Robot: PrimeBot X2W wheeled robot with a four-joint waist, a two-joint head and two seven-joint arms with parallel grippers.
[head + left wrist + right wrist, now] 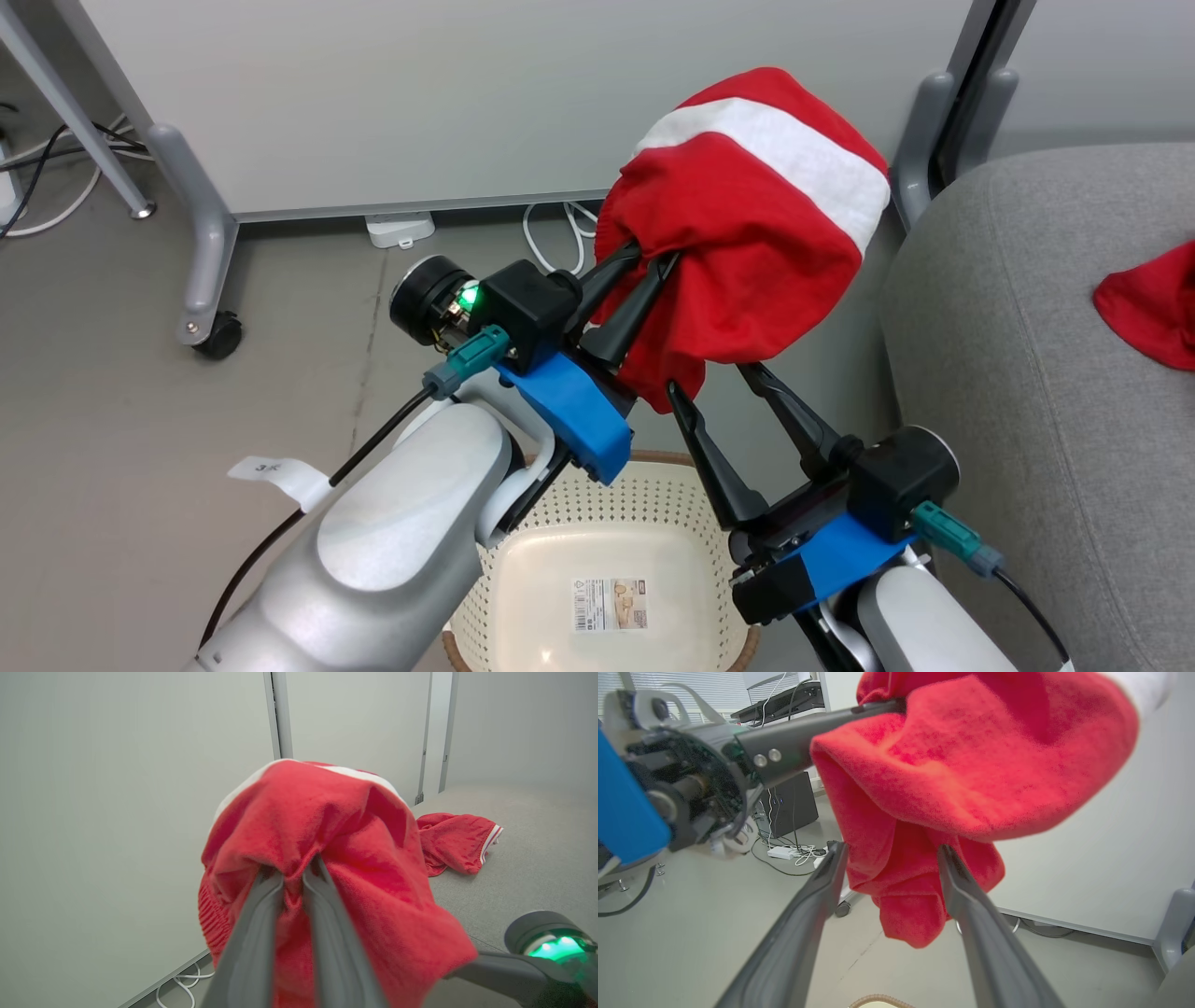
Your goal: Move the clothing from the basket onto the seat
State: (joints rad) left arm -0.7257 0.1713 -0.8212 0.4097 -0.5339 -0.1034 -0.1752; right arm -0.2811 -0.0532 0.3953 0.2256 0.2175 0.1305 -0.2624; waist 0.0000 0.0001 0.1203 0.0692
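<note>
**Carry stage, clothing in transit.** The held garment [747,215], red with a white band, is pinched at a bunched fold by the left pincer [644,259], whose fingers are pressed together on the cloth. It is suspended in the air above the floor [140,373], between the basket [672,485] and the seat [1008,373]. The right pincer [709,378] is spread wide, one finger on either side of the hanging lower fold. Whether the cloth is touched by it cannot be told. A second garment [1153,303] is already laid on the seat, and the basket is emptied down to its paper label [609,604].

**Hazards, as judged.** Only a small gather is gripped, so the cloth may be pulled free by its own weight during a swing and dropped onto the floor. The dangling fold may be snagged on the spread fingers if the arms are moved apart. If it is released too early, the garment may be left draped over the seat's rounded edge, from which it could slide off.
</note>
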